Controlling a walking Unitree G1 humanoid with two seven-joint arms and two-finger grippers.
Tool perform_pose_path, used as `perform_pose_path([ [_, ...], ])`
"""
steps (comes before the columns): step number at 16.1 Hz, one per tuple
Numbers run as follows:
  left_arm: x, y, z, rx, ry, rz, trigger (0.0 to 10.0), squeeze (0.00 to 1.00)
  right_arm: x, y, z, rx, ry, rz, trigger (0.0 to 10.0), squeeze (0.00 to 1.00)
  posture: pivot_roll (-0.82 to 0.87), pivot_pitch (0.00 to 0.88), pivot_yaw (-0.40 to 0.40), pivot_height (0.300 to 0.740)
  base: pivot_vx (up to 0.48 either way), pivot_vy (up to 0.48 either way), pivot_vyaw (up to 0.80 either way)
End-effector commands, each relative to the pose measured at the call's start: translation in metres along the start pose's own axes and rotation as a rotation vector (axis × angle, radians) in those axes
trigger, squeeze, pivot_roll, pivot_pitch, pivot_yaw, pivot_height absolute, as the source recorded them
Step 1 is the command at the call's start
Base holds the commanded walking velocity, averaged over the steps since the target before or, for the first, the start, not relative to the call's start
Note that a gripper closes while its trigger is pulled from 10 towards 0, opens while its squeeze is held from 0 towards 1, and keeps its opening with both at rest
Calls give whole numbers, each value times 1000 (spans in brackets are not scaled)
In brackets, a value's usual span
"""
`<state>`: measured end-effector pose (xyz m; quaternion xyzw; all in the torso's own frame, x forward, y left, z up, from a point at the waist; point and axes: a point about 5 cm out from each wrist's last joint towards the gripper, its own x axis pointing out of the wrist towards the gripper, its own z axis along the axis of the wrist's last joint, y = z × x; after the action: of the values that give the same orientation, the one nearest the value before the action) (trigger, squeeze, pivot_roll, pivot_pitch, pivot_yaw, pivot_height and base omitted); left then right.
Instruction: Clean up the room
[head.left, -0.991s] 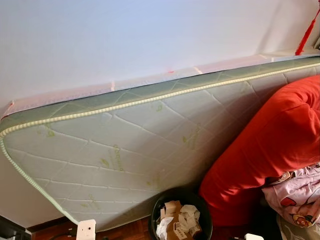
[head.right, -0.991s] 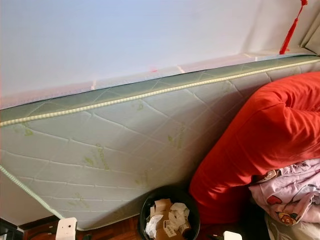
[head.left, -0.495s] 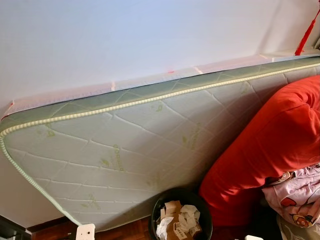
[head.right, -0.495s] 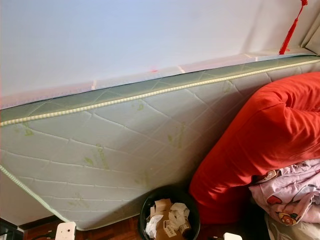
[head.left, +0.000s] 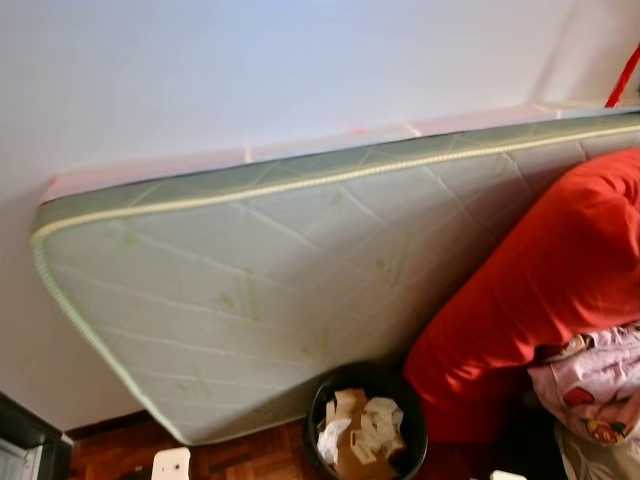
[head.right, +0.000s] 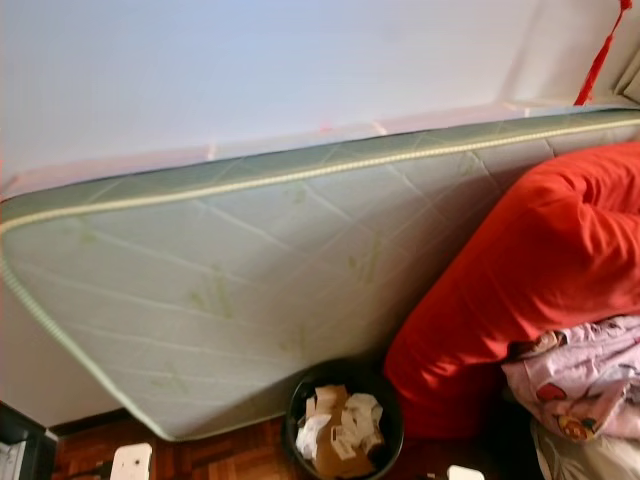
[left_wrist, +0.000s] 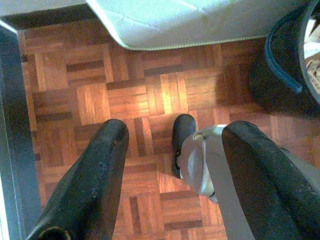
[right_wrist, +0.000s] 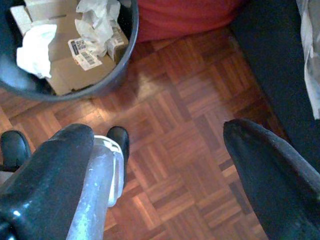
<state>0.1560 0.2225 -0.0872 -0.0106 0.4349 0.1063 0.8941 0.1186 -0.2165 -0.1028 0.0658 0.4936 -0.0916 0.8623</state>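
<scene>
Both grippers, left gripper (left_wrist: 172, 137) and right gripper (right_wrist: 157, 135), hang released over parquet floor (left_wrist: 125, 95); black bin (head.left: 366, 432) of cardboard stands near mattress (head.left: 270, 290).

Plain white wall (head.left: 250, 70) across the upper half of the head view, evenly lit, with a pale green quilted mattress (head.left: 270, 280) leaning on its long edge against it from left to right. Wooden parquet floor (left_wrist: 130, 95) in reddish-brown blocks along the bottom, a bright patch of light on it in the left wrist view. Dark furniture edge (head.left: 25, 440) in the lower left corner, a red tassel (head.right: 598, 55) hanging at the upper right.
</scene>
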Motion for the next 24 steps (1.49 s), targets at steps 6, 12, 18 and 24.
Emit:
perform_pose_path([
  [6,-2,7,-6,-6,29,21,10000,0,-1,-2,-2,7,6,-5,10000,0,134,0,-52,740,-166,0,0],
  [12,-2,8,-7,-22,34,33,10000,0,0,-3,-1,17,3,-10,10000,0,142,0,-57,740,0,0,0],
  [18,0,4,-4,98,51,-33,10000,0,0,-2,1,1,14,-2,10000,0,152,0,-72,740,0,0,-473],
  [24,-4,16,-11,48,45,-1,10000,0,1,0,2,-17,14,10,10000,0,138,0,-54,740,0,0,-697],
])
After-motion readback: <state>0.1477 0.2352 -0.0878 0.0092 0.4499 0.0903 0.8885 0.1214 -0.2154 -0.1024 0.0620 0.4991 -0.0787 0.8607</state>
